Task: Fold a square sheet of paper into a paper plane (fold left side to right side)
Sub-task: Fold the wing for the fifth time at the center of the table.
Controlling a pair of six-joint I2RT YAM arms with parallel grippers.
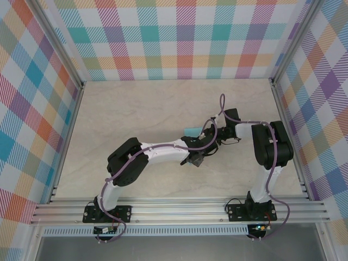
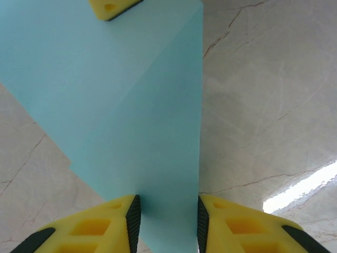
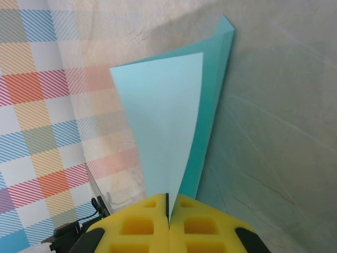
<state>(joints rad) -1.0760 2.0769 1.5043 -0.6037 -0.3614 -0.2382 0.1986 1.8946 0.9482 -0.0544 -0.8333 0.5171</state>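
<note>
The right tool (image 3: 169, 210) is clenched on the creased square sheet of paper (image 3: 171, 132), apparently anchoring it, while the left tool (image 2: 168, 224) straddles its edge, jaws apart.

Pale marbled tabletop (image 1: 136, 109), pastel plaid walls (image 1: 185, 38), aluminium frame rails (image 1: 179, 209)

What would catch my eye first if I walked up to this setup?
The turquoise sheet of paper stands out first. Mid-table, where the two arms meet, the right gripper has its yellow fingers pinched shut on it, with the folded layers fanning out. The left gripper sits over the same sheet with its jaws apart, and bright checked walls surround the pale marble table.
</note>
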